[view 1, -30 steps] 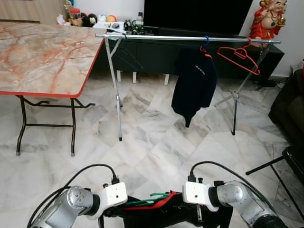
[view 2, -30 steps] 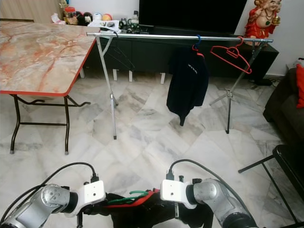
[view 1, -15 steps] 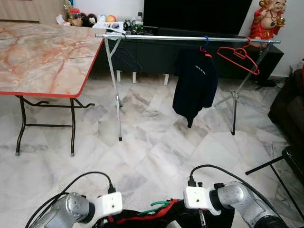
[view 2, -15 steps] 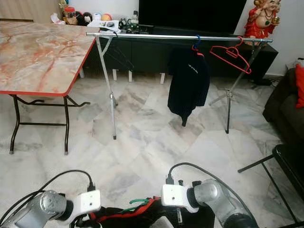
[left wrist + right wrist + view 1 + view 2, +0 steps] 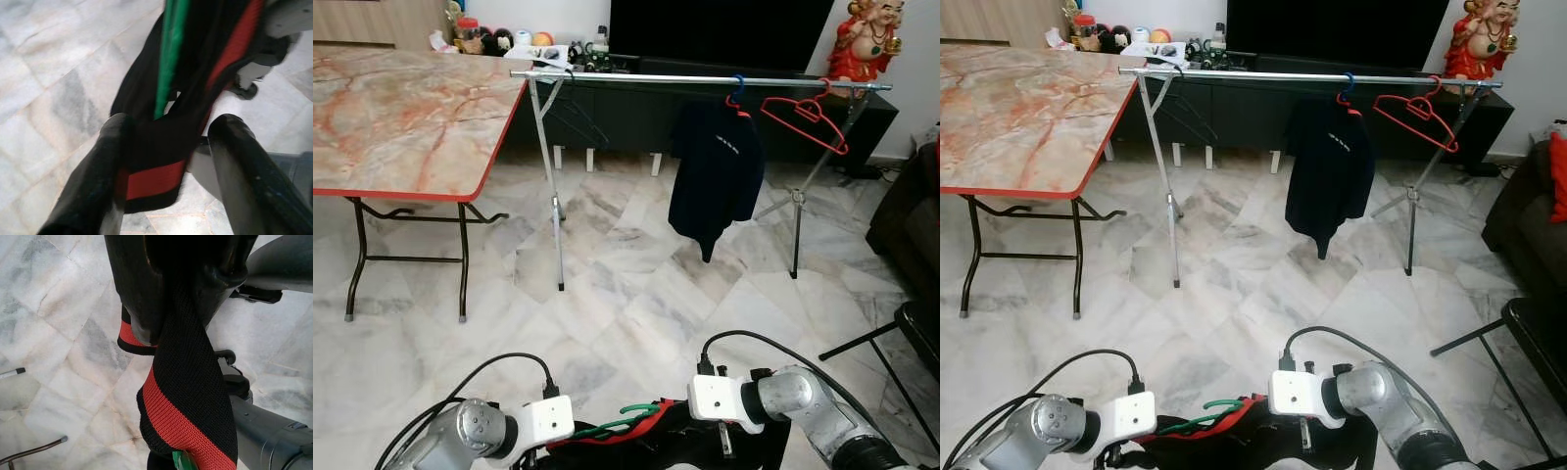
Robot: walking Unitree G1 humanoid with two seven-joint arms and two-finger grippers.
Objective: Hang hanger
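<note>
Marble floor (image 5: pixel 626 294); far off, a rail (image 5: pixel 705 78) beside the counter (image 5: pixel 401 117). Near, the right (image 5: pixel 181 298) pincer grasps the garment (image 5: pixel 1234 441) on its green hanger (image 5: pixel 641 408), the left open around it; the right wrist view shows the clamped knit.

I can read no text, label, brand or number anywhere in these views. The dark shirt (image 5: pixel 715 166) hanging on the clothes rail (image 5: pixel 636 75) carries a small pale chest mark, but it is too small and blurred for me to make out any letters.
</note>
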